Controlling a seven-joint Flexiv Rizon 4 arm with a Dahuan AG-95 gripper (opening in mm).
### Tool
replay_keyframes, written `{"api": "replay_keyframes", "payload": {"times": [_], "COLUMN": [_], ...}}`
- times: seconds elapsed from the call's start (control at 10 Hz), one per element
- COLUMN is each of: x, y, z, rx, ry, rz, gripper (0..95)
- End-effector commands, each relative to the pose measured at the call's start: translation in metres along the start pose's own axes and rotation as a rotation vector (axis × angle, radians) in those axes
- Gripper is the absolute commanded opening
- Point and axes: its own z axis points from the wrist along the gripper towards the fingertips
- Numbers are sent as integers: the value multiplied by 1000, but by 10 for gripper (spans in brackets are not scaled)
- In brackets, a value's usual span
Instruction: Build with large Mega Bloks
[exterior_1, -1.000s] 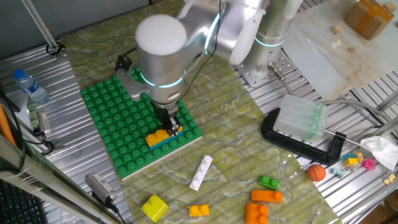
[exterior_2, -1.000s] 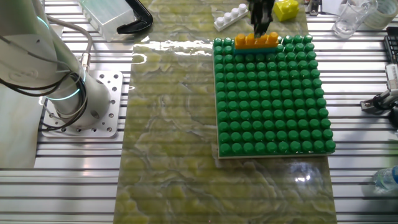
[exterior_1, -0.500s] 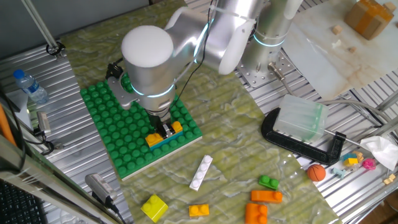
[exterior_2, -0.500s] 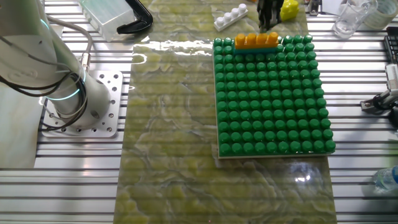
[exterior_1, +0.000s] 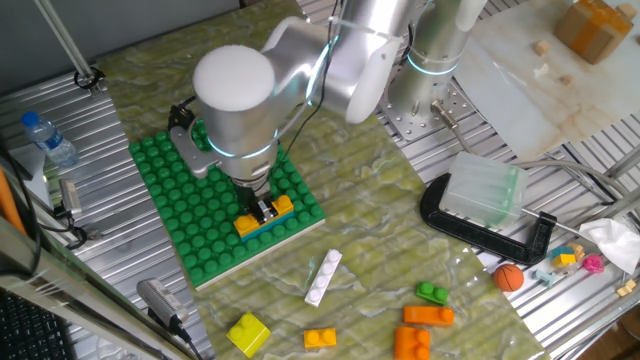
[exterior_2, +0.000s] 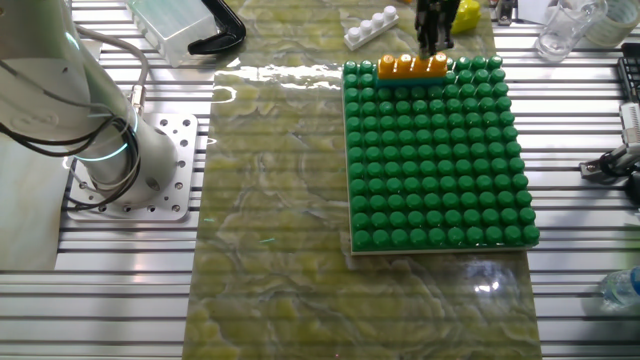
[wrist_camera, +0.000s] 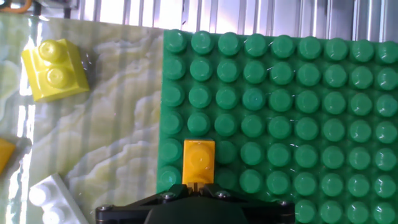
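orange brick sits on the green baseplate under the downward-pointing hand, gripper fully shut.

A long brick sat along one edge of the studded baseplate, near a corner. Loose bricks lay on the counter beyond that edge.

- Bright, even light from overhead; my views are sharp.
- Glare streaks the glossy surface beyond my gripper.
- Soft shadow pools directly beneath my gripper.
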Motion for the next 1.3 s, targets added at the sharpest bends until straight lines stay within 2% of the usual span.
{"api": "replay_keyframes", "payload": {"times": [0.1, 0.3, 0.6, 0.8, 0.9, 1.1, 1.3], "x": [-2, -3, -3, 1, 7, 11, 11], "y": [2, 2, 3, 9, 18, 29, 40], "z": [21, 24, 23, 6, -13, -28, -31], "rx": [-1, 10, 7, 4, 5, -4, -5], "ry": [18, 16, 16, 17, 19, 30, 26], "rz": [-3, -15, -16, -12, -14, -13, -39], "gripper": [0, 0, 0, 0, 0, 0, 0]}}
